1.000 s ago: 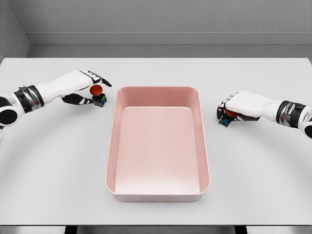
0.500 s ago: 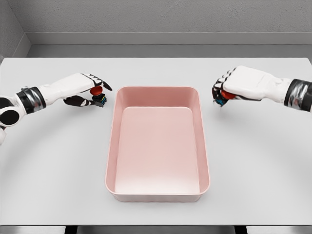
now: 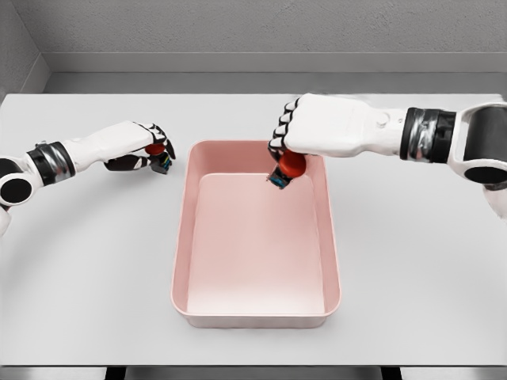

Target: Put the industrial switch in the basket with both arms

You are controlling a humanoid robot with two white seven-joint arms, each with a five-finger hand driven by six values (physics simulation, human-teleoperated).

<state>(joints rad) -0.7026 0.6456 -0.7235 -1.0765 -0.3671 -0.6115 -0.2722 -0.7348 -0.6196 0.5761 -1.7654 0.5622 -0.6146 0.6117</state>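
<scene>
Two switches, one pink basket [image 3: 184,237]. The right hand [image 3: 305,131] is clenched on a red-capped switch [image 3: 287,168] hanging under its fingers above the basket's far end, tilted, black base toward lower left. The left hand [image 3: 142,146] grips the second switch [image 3: 160,157] left of the basket on the table [image 3: 87,269]

We are counting two switches [image 3: 161,157] [image 3: 285,169] | one pink basket [image 3: 255,317] | one table [image 3: 412,269] | two hands [image 3: 142,146] [image 3: 305,127] showing.
</scene>
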